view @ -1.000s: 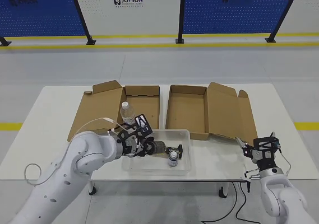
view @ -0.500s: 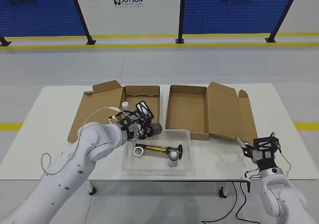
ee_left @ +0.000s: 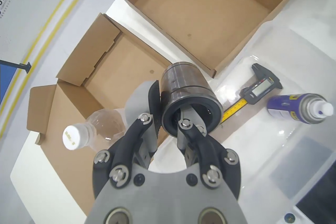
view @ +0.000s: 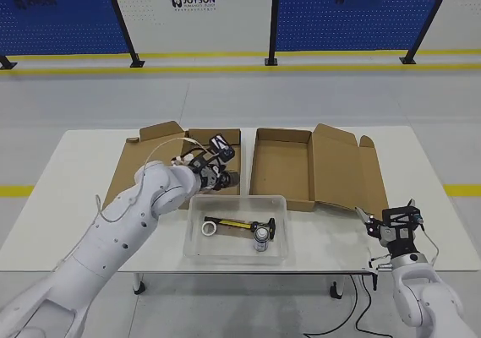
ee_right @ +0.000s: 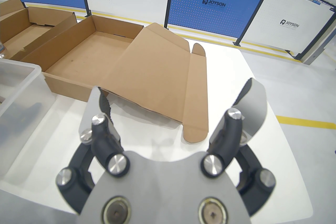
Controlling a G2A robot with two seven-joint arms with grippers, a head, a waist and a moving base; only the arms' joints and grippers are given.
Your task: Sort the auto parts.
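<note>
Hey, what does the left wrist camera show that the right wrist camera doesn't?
Left wrist view: the left gripper shut on a metal cylinder, and a purple spray can in the clear bin. Right wrist view: the open right gripper and the flat lid of the right cardboard box. Both: that box's tray, plus the bin.

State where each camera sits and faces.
Top view: above the arms, looking down at the table; both arms show.
Left wrist: looks down past the left gripper, shut on a metal sleeve, at the left box.
Right wrist: low, faces the right box past the open right gripper.
Both wrist views share the right box.
</note>
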